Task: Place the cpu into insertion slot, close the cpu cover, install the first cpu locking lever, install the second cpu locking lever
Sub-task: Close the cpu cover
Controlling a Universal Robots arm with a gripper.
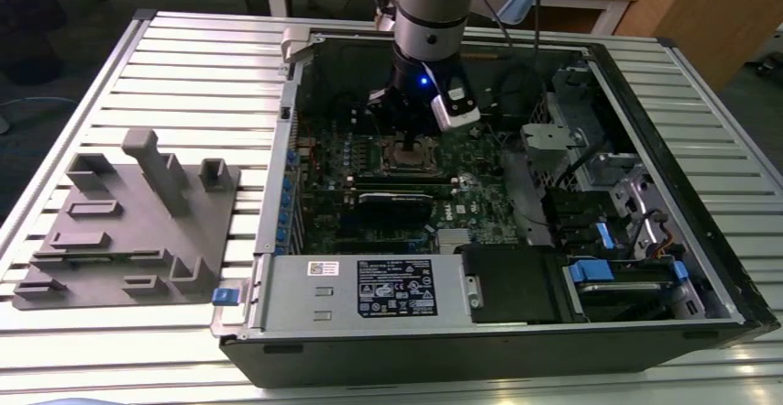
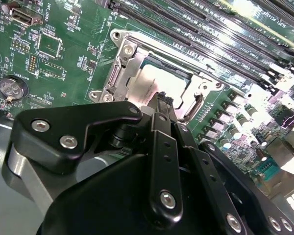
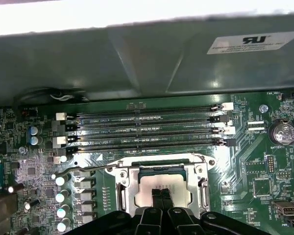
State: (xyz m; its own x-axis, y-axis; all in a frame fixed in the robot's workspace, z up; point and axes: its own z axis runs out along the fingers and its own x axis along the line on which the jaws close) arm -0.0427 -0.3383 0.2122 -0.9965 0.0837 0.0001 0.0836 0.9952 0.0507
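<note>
Arm is inside the open computer case point(image 1: 685, 268) on the table point(image 1: 183, 48), with the gripper point(image 3: 161, 195) directly over the insertion slot point(image 1: 408, 156). In both wrist views the fingers point(image 3: 155, 197) are together with nothing between them, and their tips are on or just above the middle of the slot. I cannot tell whether they make contact. The cpu point(image 3: 146, 185) sits in the slot with its pale top showing. The cpu cover point(image 3: 123, 192) appears to lie flat around the chip, which shows through its window. One thin locking lever point(image 3: 83, 170) angles outward from a corner of the slot, alongside the memory slots point(image 3: 147, 128), and looks unlatched. A second lever point(image 2: 198, 102) lies along the slot's opposite edge, and whether it is latched is unclear. Judgement: placement and cover closing look done, and the step in hand is the first lever. That work calls for pressing the free lever down and tucking it under its hook at the slot's rim without skidding onto the green board point(image 3: 255, 161).
</note>
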